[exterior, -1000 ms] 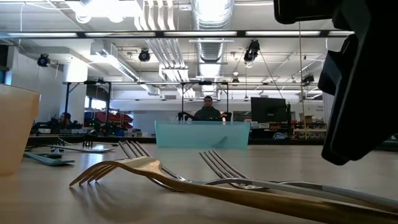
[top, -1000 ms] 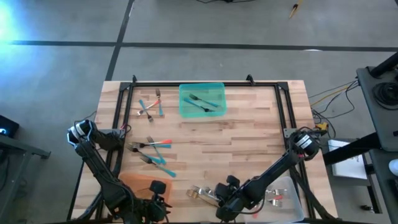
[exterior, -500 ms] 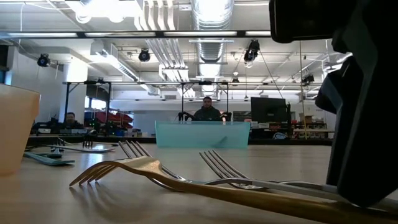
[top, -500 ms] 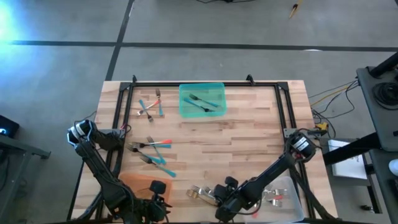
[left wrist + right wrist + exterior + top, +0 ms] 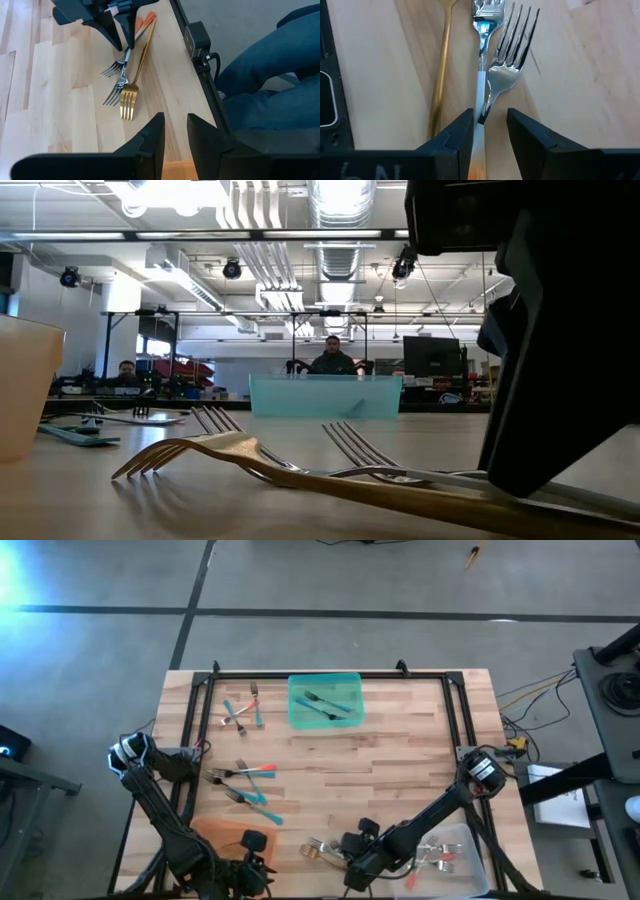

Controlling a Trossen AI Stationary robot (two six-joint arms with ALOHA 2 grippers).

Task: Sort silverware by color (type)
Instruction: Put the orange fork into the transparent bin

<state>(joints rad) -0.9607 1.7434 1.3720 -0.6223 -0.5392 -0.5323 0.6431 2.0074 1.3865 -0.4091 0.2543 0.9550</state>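
here the right gripper [image 5: 490, 131] hangs low over the small cluster of forks near the desk's near edge, right of the middle; its jaws stand spread and empty, one finger on each side of the stems; the red-handled fork [image 5: 481, 75] runs straight up the gap between them, its long axis lengthwise in line with the fingers, so a closing would pinch it across the stem; a second silver fork [image 5: 509, 60] lies crossed over it at a slant, touching, and the gold fork [image 5: 441, 75] lies just beside, outside one finger; my judgement is that the crossing makes a clean single pick doubtful. the left gripper [image 5: 175, 136] waits at the near left corner by the orange tray [image 5: 215, 834], its jaws slightly apart and holding nothing; it sees the cluster well off, so the right arm is plainly nearer. more forks lie along the desk's left side, and two rest in the teal tray [image 5: 297, 718] at the far edge; a few sit in the clear tray [image 5: 470, 840] at the near right corner.
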